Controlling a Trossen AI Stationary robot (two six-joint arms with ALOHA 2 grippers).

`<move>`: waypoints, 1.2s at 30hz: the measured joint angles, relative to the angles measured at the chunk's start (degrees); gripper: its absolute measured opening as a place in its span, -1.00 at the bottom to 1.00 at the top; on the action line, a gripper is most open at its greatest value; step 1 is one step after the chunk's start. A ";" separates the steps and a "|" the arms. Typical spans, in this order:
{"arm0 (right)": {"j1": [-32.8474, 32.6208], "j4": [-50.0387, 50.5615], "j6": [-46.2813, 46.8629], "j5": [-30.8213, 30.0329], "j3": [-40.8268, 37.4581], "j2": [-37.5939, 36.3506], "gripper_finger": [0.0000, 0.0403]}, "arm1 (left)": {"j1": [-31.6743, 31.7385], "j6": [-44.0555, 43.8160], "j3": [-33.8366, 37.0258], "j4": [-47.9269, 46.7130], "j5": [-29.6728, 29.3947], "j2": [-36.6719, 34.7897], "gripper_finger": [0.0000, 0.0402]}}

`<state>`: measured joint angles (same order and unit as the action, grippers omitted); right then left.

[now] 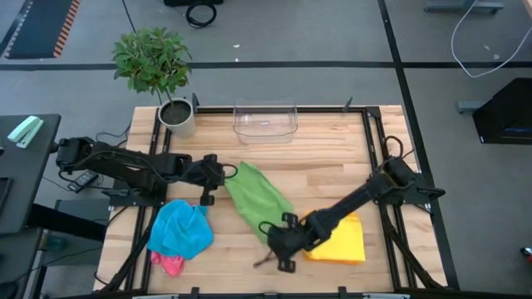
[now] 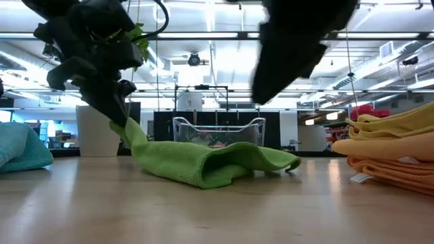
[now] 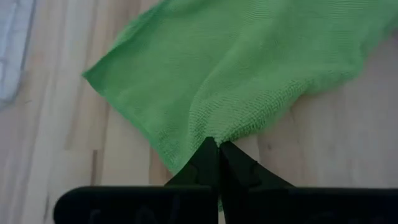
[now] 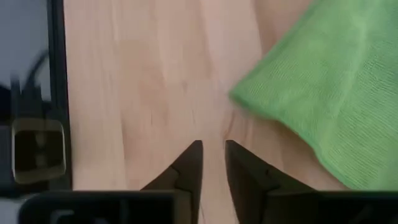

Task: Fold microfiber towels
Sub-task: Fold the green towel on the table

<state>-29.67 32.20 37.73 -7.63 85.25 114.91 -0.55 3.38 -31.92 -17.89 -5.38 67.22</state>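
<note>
A green microfiber towel (image 1: 259, 198) lies crumpled in the middle of the table. My left gripper (image 1: 233, 172) is shut on its far left end, which rises off the wood (image 2: 125, 132). My right gripper (image 4: 213, 144) hovers open above bare wood by the towel's near end (image 4: 249, 99), touching nothing. A blue towel (image 1: 181, 228) lies bunched at the near left, partly over a pink one (image 1: 170, 264). A stack of yellow and orange towels (image 1: 339, 239) lies at the near right. My left gripper pinches the green towel's edge at its far left end (image 3: 211, 132) between its two fingers; one layer or several, I cannot tell. The fingers slant down from the table's left. That end is lifted, and the rest of the towel (image 2: 210, 163) lies slack on the table.
A clear plastic bin (image 1: 266, 120) stands at the far edge in the middle. A potted plant (image 1: 176, 116) stands at the far left corner. Bare wood shows between the green towel and the near edge.
</note>
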 joint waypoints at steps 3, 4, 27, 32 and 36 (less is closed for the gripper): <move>1.47 -4.75 3.85 -0.63 -0.45 0.77 -0.49 | -0.05 0.24 0.00 -0.05 0.72 0.00 -0.97; 1.63 -5.86 4.58 -2.34 -0.50 1.13 -0.44 | -0.05 0.26 0.00 -0.07 0.74 0.00 -0.96; -0.57 -15.50 8.25 -12.93 -0.32 9.01 -0.05 | -0.05 1.53 0.09 -2.25 1.38 -0.04 -0.96; -1.08 -13.35 8.67 -17.14 0.18 6.03 -0.05 | -0.05 1.33 0.09 -2.40 1.40 -0.04 -0.95; -0.27 -12.19 8.51 -17.61 -0.01 6.83 -0.05 | -0.05 1.31 0.09 -2.27 1.40 -0.04 -0.94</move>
<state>-29.94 20.01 46.24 -25.24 85.23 121.74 -0.60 4.69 -31.83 -20.16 -3.99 67.18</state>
